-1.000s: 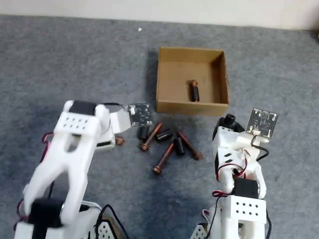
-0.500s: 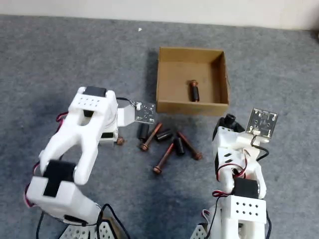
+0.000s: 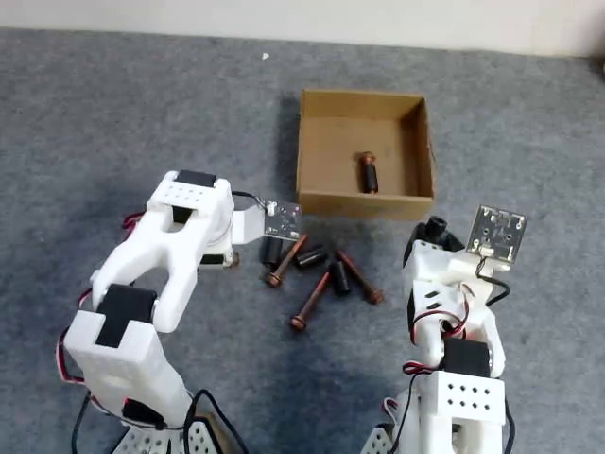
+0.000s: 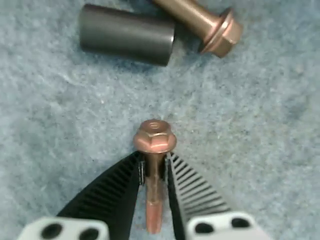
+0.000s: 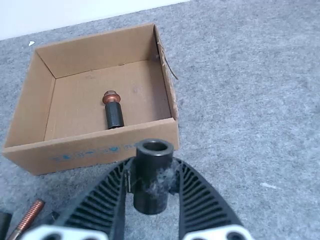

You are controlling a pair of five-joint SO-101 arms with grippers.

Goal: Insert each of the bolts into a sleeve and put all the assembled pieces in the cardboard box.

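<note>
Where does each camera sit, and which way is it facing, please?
High view: fixed overhead, looking down on the left arm, right arm and cardboard box.
Left wrist view: on the left wrist, facing carpet; jaws grip a bolt.
Right wrist view: on the right wrist, facing the box; jaws grip a sleeve.
Shared: high and right wrist both show the boxed assembled piece.

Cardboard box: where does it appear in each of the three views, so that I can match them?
High view: the cardboard box sits top centre, beyond the loose bolts.
Right wrist view: the box stands just beyond the sleeve in the right claw.
Left wrist view: aimed at carpet, bolt in the left claw.
Shared landmark: the finished piece inside the box.
</note>
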